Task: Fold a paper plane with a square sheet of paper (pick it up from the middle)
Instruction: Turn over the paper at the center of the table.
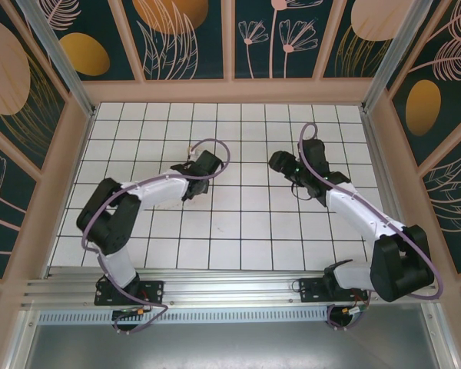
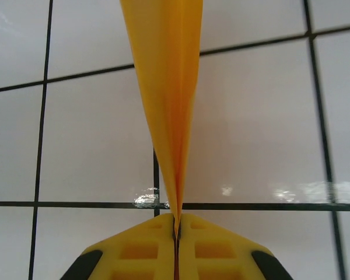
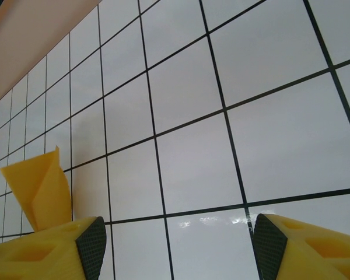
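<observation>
Currently we see both arms reaching from the near rail over the white tiled table [image 1: 246, 231]. Our left gripper [image 2: 176, 224] is left of centre, jaws pressed together on the paper plane [image 2: 166, 87]. It is a narrow orange-yellow folded wedge, pinched at its thin end and widening away from the grip, over the tiles. Our right gripper [image 3: 175, 248] sits right of centre, well apart from the left one, jaws spread wide with nothing between them. We spot a corner of orange-yellow paper [image 3: 38, 186] just past one of its fingers [image 3: 52, 254]; we cannot tell if they touch. Dark floral wall panels [image 1: 184, 31] stand along the far side.
</observation>
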